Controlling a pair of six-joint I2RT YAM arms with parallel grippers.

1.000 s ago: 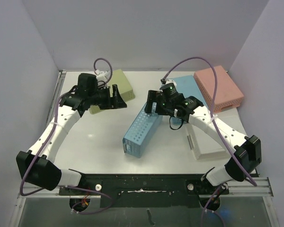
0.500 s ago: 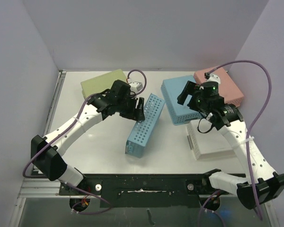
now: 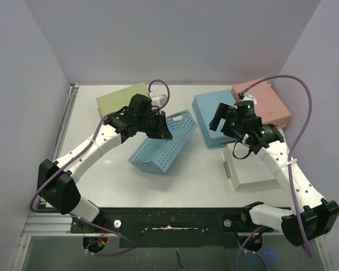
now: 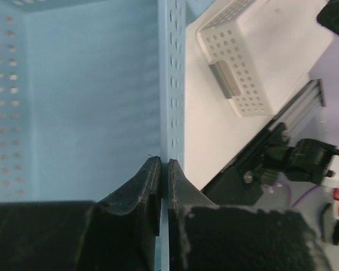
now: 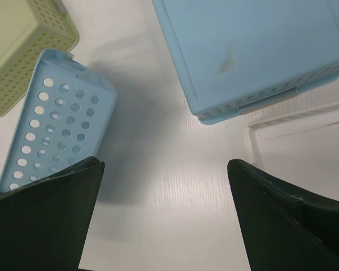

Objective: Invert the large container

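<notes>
The large container, a light blue perforated basket [image 3: 161,145], is tilted in the middle of the table with one long side raised. My left gripper [image 3: 160,129] is shut on its long wall. In the left wrist view the fingers [image 4: 164,169] pinch that thin blue wall, with the basket's inside [image 4: 73,101] to the left. My right gripper [image 3: 219,122] hangs open to the basket's right, holding nothing. The right wrist view has the gripper [image 5: 164,192] over bare table, with the basket's long wall [image 5: 56,124] at the left.
A green container [image 3: 121,97] lies bottom-up at the back left. A blue one [image 3: 217,116] and a pink one [image 3: 263,101] lie bottom-up at the back right. A white basket [image 3: 251,169] sits at the front right. The black rail [image 3: 169,220] runs along the near edge.
My left gripper has closed on the basket's wall and raised it, tipping and swinging the basket from standing narrow on its side. The right arm has moved to the right and stays open.
</notes>
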